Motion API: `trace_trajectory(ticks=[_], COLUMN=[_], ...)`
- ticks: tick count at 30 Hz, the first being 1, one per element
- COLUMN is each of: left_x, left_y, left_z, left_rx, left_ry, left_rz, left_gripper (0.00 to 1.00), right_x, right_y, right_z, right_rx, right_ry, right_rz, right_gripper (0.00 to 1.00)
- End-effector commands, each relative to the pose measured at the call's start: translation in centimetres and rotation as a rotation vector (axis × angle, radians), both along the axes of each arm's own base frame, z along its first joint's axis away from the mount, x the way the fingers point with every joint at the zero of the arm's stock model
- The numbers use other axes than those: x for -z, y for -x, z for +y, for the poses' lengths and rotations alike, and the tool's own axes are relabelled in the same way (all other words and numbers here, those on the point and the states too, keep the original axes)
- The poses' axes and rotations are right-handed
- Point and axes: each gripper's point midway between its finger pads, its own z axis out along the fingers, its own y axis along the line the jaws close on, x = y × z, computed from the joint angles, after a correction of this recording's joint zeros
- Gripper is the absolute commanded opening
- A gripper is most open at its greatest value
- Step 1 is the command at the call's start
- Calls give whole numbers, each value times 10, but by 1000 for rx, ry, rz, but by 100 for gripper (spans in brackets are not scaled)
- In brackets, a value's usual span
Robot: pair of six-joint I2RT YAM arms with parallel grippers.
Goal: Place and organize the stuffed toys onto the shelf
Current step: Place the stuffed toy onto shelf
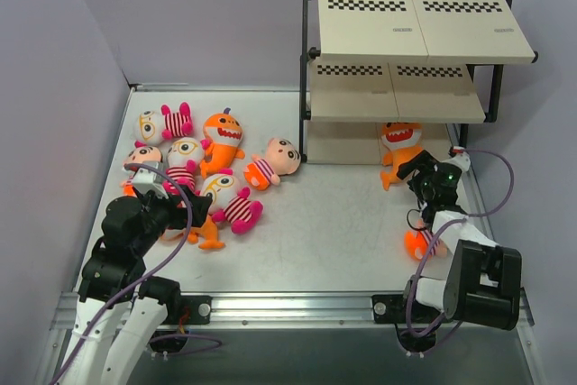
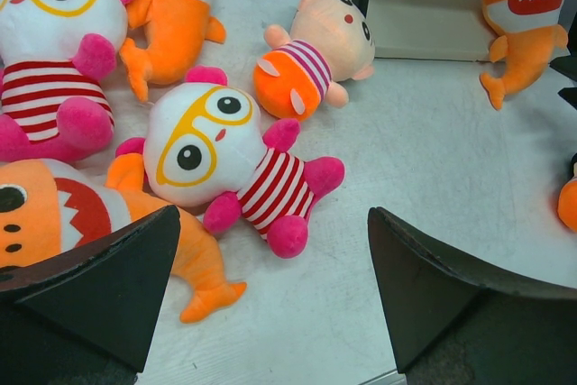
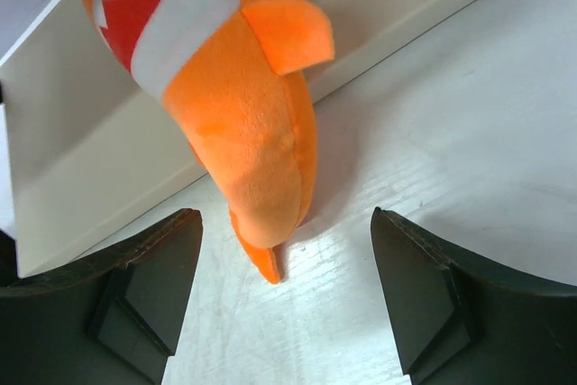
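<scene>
Pale lilac walls close in a scuffed white table on the left, far and right sides. A metal rail runs along its near edge, behind both pincers.

The shelf, a black frame with three beige boards, stands straight ahead of the right pincer, close to the right wall. Checkered strips mark its upper boards. A small dark mark on each top board is too small to read.

To the right pincer's left, bare table stretches across to the heap of toys ahead of the left pincer, near the left wall.

The right pincer is spread and grips nothing. An orange shark lies just ahead of it, on the shelf's lowest board with its tail over the front edge. Its tail points down between the fingers and touches neither. Another orange toy lies behind this pincer, beside the arm.

The left pincer is spread wide and empty. A glasses toy lies face up just ahead of it, a striped doll farther ahead, and a second shark partly under its left finger.
</scene>
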Motion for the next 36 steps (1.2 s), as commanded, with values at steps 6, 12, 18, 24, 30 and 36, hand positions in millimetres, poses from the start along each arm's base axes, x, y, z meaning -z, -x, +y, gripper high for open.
trace_trajectory(ticks=[6,12,18,24,30,36], left_x=[-11,-11,-10,-9,-9,-10], left_y=[-1,-2,-2,-3,-2,-1], left_z=[-2,-2,-3,-3,-3,-3], left_rx=[11,13,15,15,15,18], left_ry=[5,4,2,1,0,1], left_rz=[-49,-50,-46,-43,-45,-49], left_gripper=[94,94,94,94,94,94], right_x=[-8,2,7,13,14,2], right_y=[-9,-14,-20,-28,-34,-37], right_z=[11,14,15,11,11,1], right_rx=[-89,-126,-138,-122,-129,-130], right_ry=[-141,-168,-185,-200,-217,-212], right_rz=[-145,-142,-136,-126,-134,-158], right_gripper=[77,75,71,64,53,26])
